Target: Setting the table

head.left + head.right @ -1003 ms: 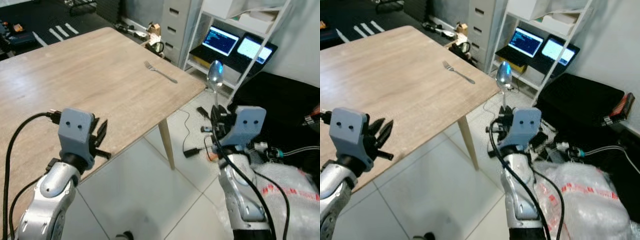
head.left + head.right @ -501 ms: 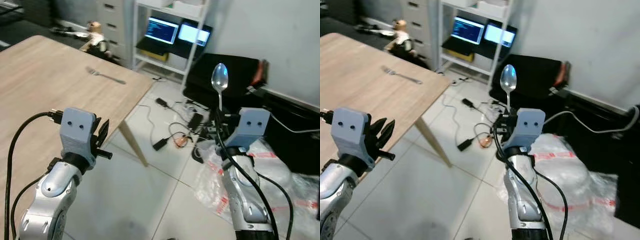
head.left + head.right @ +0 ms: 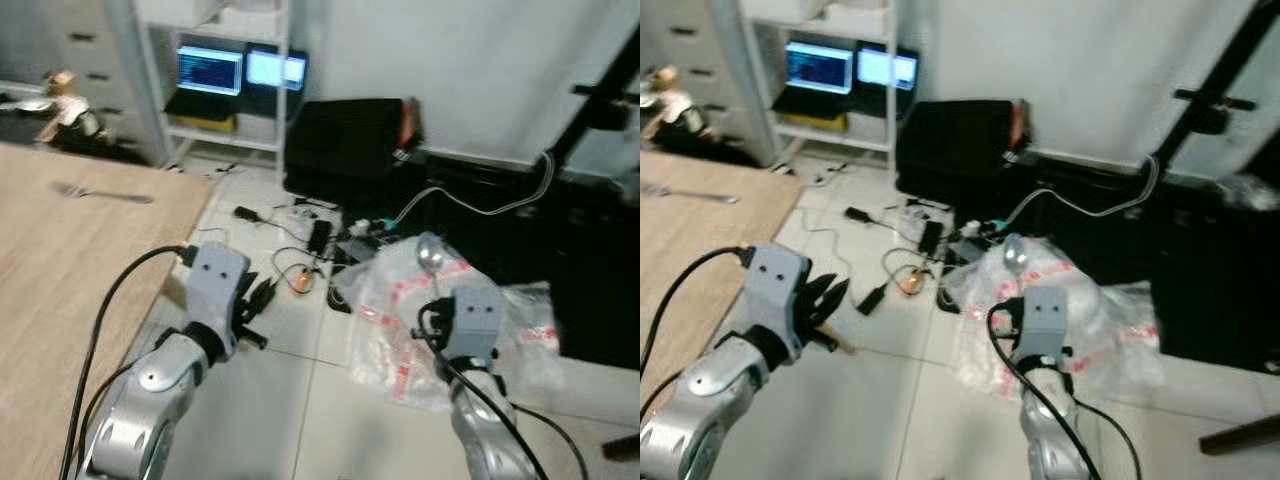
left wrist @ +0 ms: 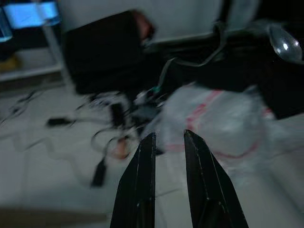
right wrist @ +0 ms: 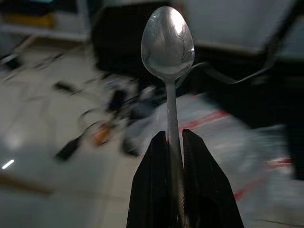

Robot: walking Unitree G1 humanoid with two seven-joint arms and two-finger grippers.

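My right gripper (image 5: 174,133) is shut on the handle of a silver spoon (image 5: 167,42), which stands upright with its bowl at the top. The head views show that spoon (image 3: 430,255) rising above the right wrist over the floor, well off to the right of the table. The left gripper (image 3: 262,300) hovers beside the table's corner. Its two black fingers (image 4: 142,180) stand a narrow gap apart with nothing between them. A silver fork (image 3: 100,193) lies on the wooden table (image 3: 60,290) at the far left.
A white plastic bag (image 3: 395,320) with red print lies on the tiled floor ahead. Loose cables (image 3: 300,270) trail toward a black case (image 3: 345,145). A shelf with two lit screens (image 3: 210,70) stands at the back left, and a black stand (image 3: 600,100) at the right.
The whole view has swung to the right, so the table has slid off to the left and the floor clutter has come in front. The spoon stays held upright.
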